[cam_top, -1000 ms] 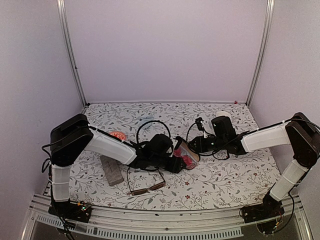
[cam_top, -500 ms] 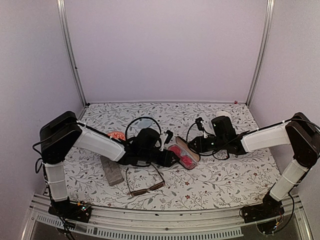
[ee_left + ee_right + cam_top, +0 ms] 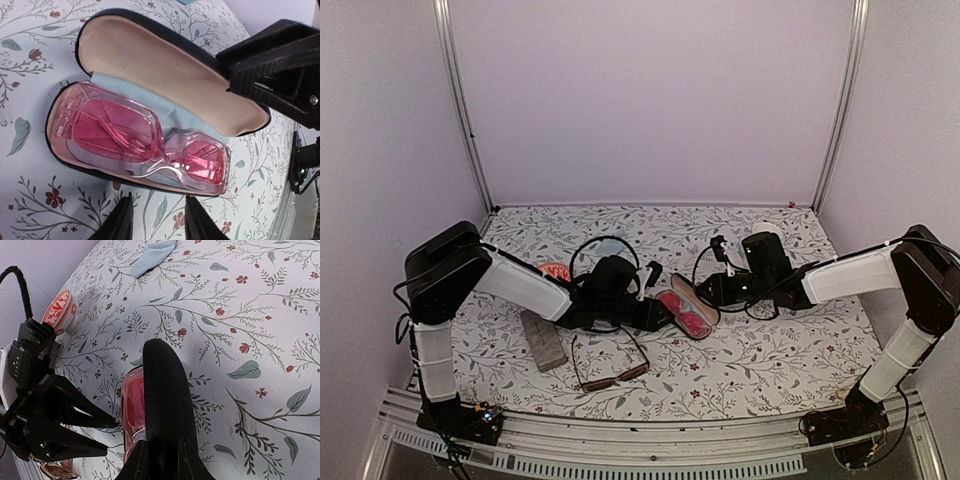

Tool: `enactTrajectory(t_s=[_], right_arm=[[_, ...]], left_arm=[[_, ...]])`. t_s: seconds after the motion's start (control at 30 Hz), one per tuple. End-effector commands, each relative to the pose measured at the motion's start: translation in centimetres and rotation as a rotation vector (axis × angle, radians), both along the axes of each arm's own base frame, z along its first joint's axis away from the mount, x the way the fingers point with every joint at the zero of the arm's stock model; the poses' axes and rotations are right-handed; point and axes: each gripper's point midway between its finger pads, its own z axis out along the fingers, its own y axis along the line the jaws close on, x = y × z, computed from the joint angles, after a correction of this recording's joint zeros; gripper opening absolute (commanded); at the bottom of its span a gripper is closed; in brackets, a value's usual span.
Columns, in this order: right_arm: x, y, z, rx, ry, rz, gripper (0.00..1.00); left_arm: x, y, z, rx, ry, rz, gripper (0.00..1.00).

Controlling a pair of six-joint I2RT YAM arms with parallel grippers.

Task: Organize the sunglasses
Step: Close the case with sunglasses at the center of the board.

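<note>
Lying near-left on the worktop (image 3: pixel 770 360), the brown-framed sunglasses (image 3: pixel 620 377) rest loose; the left jaws hang part-open, empty, beside the open black case (image 3: pixel 165 65) holding the pink sunglasses (image 3: pixel 145 145); the right jaws pinch its lid.

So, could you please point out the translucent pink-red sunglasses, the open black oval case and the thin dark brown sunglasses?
translucent pink-red sunglasses (image 3: pixel 167 152): left wrist view, on the bridge.
open black oval case (image 3: pixel 165 75): left wrist view, on the lid's tan lining.
thin dark brown sunglasses (image 3: pixel 616 378): top external view, on the front frame.
</note>
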Motion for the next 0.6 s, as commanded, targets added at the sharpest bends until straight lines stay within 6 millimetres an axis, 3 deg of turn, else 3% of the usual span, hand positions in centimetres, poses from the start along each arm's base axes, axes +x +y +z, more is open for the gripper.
enactTrajectory(t_s=[0.0, 0.3, 0.57], right_arm=[[-0.4, 0.8, 0.7, 0.005, 0.001, 0.028, 0.20], [-0.4, 0.9, 0.9, 0.007, -0.001, 0.028, 0.20], [-0.4, 1.0, 0.8, 0.005, 0.000, 0.030, 0.20]], left_arm=[[-0.1, 0.3, 0.5, -0.012, 0.003, 0.004, 0.36], [-0.4, 0.8, -0.2, 0.000, 0.020, 0.019, 0.36], [0.3, -0.2, -0.6, -0.004, 0.020, 0.009, 0.33]])
